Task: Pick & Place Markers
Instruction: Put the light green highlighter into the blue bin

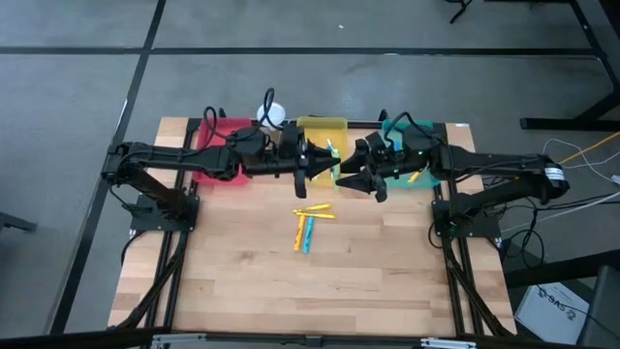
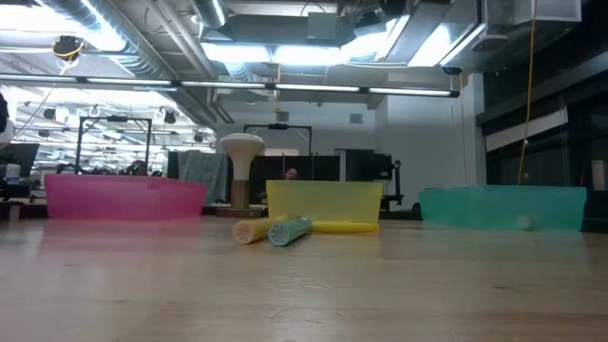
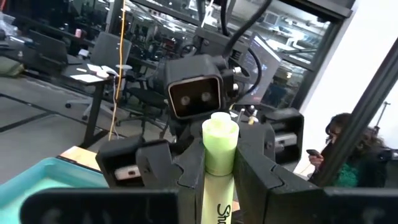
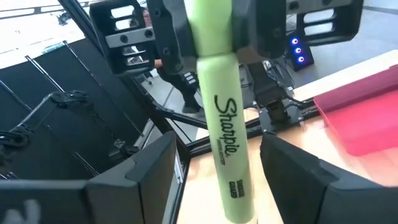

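At the far left of your worktop [image 1: 291, 301] sits the red tray [image 1: 215, 165], with a white-topped stand [image 1: 274, 114] just behind its right corner. Your left gripper [image 1: 312, 167] hangs in the air over the yellow tray [image 1: 339, 126], clenched on a green marker [image 4: 219, 112]; the right wrist view shows its fingers [image 4: 163, 31] clamped around the cap end while the printed barrel juts out towards the other arm.

Just right of it, the right gripper [image 4: 217, 180] faces the left one across the middle, its fingers spread wide on either side of that barrel and touching nothing. The marker is therefore carried by the left arm alone, in what looks like a hand-over between the 2 arms, above the worktop and not yet in any tray.

Nearer to you, a small cluster of loose markers [image 1: 308, 225] lies on the bare worktop in front of the yellow tray; yellow, orange and blue ones can be made out. Far right is the teal tray [image 1: 396, 141], with 1 yellow marker [image 1: 415, 176] showing at its near edge.

Your next move, as I judge it, is to settle which arm carries on: either shut the right gripper squarely on the barrel before the left lets go, or draw it back so the left can lower the marker into a tray
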Robot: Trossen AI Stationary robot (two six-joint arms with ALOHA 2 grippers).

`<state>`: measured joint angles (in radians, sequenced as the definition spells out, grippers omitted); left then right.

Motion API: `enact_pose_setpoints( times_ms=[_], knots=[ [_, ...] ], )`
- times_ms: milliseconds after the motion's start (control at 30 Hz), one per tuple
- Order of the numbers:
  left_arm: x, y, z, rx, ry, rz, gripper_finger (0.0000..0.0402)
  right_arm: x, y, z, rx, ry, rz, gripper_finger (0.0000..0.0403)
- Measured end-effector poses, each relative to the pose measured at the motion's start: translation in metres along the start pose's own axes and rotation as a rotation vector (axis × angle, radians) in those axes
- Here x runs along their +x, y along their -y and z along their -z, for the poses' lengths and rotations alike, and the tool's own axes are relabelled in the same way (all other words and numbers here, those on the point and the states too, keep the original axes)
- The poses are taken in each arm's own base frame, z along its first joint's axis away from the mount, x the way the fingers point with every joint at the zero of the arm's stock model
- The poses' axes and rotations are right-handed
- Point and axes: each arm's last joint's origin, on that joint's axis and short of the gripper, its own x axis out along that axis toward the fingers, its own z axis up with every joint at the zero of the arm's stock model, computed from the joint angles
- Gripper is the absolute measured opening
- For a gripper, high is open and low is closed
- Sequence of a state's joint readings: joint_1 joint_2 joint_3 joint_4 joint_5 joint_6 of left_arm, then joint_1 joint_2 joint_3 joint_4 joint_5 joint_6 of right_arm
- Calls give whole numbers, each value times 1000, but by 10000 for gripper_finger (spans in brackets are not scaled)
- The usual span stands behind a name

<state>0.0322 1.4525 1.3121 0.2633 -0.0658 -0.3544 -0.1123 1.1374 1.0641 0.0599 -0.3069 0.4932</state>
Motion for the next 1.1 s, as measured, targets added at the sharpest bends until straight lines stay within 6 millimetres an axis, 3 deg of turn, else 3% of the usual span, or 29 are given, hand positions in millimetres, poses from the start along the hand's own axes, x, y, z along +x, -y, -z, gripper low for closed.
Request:
enact_pose_setpoints(
  times_ms=[1100],
  knots=[
    [0, -3, -1, 0, 0, -14, 56, 22, 9, 3, -4, 48, -26, 151]
  ],
)
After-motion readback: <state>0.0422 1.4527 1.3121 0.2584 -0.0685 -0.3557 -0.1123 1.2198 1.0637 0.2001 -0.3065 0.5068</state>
